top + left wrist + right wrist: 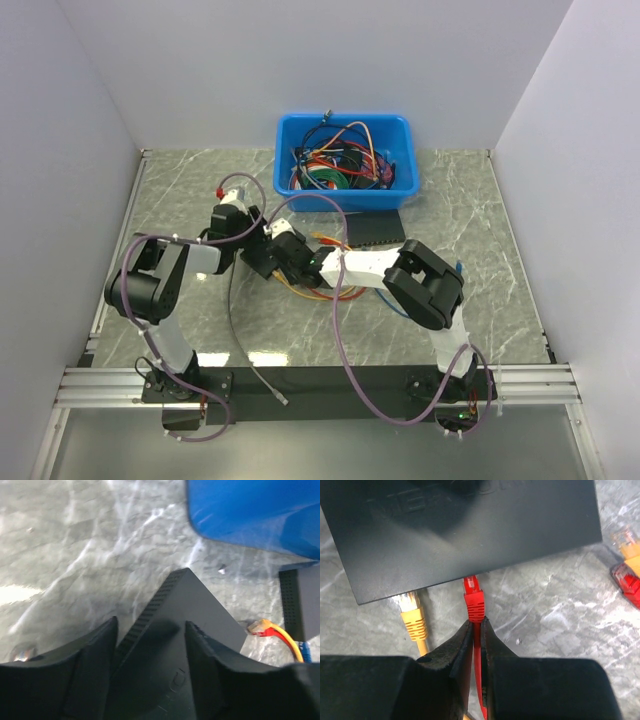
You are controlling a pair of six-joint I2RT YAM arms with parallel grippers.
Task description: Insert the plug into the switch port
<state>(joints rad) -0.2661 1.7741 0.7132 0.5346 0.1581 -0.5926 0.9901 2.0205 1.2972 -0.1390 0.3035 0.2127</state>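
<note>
Marble (560, 610), switch (470, 535) lettering illegible; fingers (457, 647) pinch red cable (475, 607)

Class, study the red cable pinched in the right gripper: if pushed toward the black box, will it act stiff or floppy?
The red cable looks thin, so a long free length would probably flop. The right gripper pinches it just behind the ribbed boot, so that short stub should likely push fairly stiffly against the black box.
</note>
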